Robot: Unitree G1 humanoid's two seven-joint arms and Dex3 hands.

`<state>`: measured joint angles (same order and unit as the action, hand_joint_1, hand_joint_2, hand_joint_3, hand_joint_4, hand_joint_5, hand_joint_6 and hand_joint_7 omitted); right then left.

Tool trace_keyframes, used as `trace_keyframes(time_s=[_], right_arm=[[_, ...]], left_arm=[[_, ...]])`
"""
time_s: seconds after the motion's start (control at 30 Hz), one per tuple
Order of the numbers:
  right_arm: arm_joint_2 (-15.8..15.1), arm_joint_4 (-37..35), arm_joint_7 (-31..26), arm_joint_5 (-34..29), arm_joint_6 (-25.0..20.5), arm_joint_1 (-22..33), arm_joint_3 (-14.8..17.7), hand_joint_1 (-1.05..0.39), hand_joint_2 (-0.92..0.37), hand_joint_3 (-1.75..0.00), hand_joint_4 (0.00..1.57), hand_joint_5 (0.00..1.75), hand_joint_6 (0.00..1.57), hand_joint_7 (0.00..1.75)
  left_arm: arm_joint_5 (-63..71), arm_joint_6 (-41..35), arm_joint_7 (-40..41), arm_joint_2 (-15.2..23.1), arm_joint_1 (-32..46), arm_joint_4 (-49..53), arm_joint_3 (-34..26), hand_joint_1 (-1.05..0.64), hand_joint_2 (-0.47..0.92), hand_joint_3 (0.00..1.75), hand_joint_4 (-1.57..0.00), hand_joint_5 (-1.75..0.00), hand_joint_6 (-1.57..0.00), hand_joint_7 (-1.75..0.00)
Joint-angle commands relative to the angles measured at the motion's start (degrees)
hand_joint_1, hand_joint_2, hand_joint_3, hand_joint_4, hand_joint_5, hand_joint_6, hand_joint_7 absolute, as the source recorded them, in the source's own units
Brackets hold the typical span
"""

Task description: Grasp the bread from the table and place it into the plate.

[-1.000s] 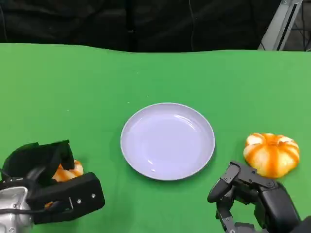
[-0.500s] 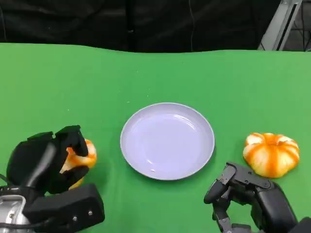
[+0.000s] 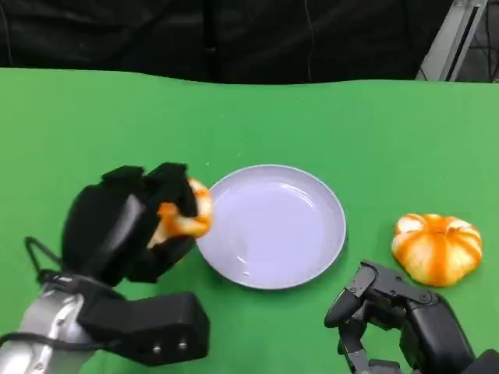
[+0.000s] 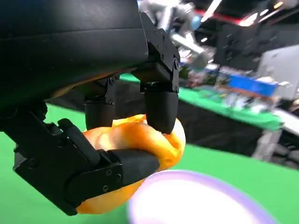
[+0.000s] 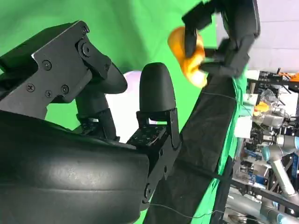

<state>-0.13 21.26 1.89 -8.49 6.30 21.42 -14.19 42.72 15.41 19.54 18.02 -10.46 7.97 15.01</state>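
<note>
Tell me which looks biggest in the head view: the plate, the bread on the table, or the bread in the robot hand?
1. Plate, clearly biggest.
2. Bread on the table.
3. Bread held by the left robot hand: this bread looks smallest, but fingers cover part of it, so that is unsure.

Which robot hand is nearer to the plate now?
Left. The left robot hand, holding a bread, is at the plate rim's left side. The right robot hand is apart, below its lower right.
</note>
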Motion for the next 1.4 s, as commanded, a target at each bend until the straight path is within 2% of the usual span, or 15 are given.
trace_keyframes(time_s=[0.03,0.37,0.5,0.6,0.63,0.67,0.7,0.77,0.8,0.83,0.9,0.93,1.03,1.4], right_arm=[[-0.3,0.7,-0.2,0.4,-0.2,0.5,0.3,0.03,-0.46,-1.22,0.70,1.67,0.71,1.38],[-0.2,1.1,-0.2,0.6,-0.5,1.0,0.4,0.04,-0.44,-1.27,0.71,1.67,0.71,1.38],[-0.1,1.5,0.0,1.0,-0.9,1.2,0.2,0.03,-0.44,-1.27,0.70,1.66,0.71,1.38],[-0.1,1.6,-0.1,0.9,-0.9,1.3,0.2,0.03,-0.44,-1.27,0.70,1.66,0.71,1.39],[-0.1,1.8,-0.2,0.8,-1.0,1.4,0.2,0.03,-0.44,-1.27,0.70,1.66,0.71,1.39],[-0.1,1.9,-0.2,0.7,-1.1,1.5,0.2,0.03,-0.44,-1.27,0.70,1.67,0.71,1.39],[-0.2,1.9,-0.2,0.7,-1.1,1.5,0.2,0.03,-0.44,-1.28,0.70,1.67,0.71,1.39],[-0.2,2.0,-0.3,0.6,-0.8,1.7,0.1,0.03,-0.44,-1.27,0.70,1.67,0.71,1.39],[-0.1,2.1,-0.4,0.5,-0.8,1.9,-0.1,0.03,-0.44,-1.27,0.70,1.67,0.71,1.39],[-0.1,2.2,-0.4,0.5,-0.8,2.0,-0.2,0.03,-0.44,-1.27,0.70,1.67,0.71,1.39],[-0.1,2.5,-0.4,0.5,-1.1,2.2,-0.4,0.03,-0.44,-1.27,0.70,1.67,0.71,1.39],[-0.1,2.6,-0.4,0.5,-1.3,2.2,-0.4,0.03,-0.45,-1.27,0.70,1.66,0.71,1.39],[-0.1,3.0,-0.3,0.6,-2.2,2.2,-0.4,0.04,-0.46,-1.25,0.69,1.66,0.70,1.39],[-0.3,2.3,-0.4,0.8,-1.6,1.7,-0.2,0.04,-0.45,-1.27,0.70,1.67,0.71,1.39]], left_arm=[[-0.5,-0.2,-1.0,-1.7,-2.9,0.8,1.2,-0.14,0.30,1.46,-0.89,-1.75,-0.67,-1.75],[0.6,-3.1,-2.3,-7.7,-10.1,7.4,5.7,-0.19,0.26,1.46,-0.90,-1.75,-0.69,-1.75],[0.8,-4.5,-2.5,-9.9,-14.1,12.5,7.4,-0.19,0.27,1.38,-0.89,-1.75,-0.69,-1.74],[-0.1,-5.8,-3.8,-10.9,-15.8,14.7,7.8,-0.20,0.32,1.30,-0.86,-1.75,-0.70,-1.65],[-0.6,-6.5,-4.7,-11.4,-16.3,15.3,7.9,-0.23,0.47,1.03,-0.75,-1.49,-0.69,-1.22],[-1.0,-6.9,-5.4,-11.8,-16.7,15.6,7.9,-0.24,0.58,0.82,-0.71,-1.34,-0.71,-0.96],[-1.1,-7.4,-5.7,-12.1,-16.8,15.8,8.1,-0.25,0.65,0.70,-0.69,-1.25,-0.73,-0.81],[-0.2,-8.5,-6.5,-12.2,-16.4,15.5,9.1,-0.31,0.77,0.42,-0.35,-0.89,-0.50,-0.42],[0.6,-9.7,-7.7,-11.9,-16.2,15.0,9.8,-0.33,0.82,0.32,-0.27,-0.80,-0.46,-0.31],[1.4,-11.5,-9.4,-11.7,-16.1,14.2,10.5,-0.45,0.88,0.26,-0.11,-0.65,-0.33,-0.19],[2.4,-14.1,-11.9,-11.3,-15.8,13.2,11.5,-0.57,0.91,0.26,-0.03,-0.44,-0.22,-0.10],[2.7,-15.2,-13.0,-11.2,-15.8,12.8,11.9,-0.69,0.92,0.30,-0.01,-0.24,-0.15,-0.06],[2.4,-17.4,-16.5,-10.8,-15.7,11.8,12.5,-0.81,0.92,0.40,0.00,-0.04,-0.04,-0.01],[1.0,-18.7,-22.0,-9.2,-14.0,8.4,12.5,-0.87,0.92,0.46,0.00,0.00,0.00,0.00]])
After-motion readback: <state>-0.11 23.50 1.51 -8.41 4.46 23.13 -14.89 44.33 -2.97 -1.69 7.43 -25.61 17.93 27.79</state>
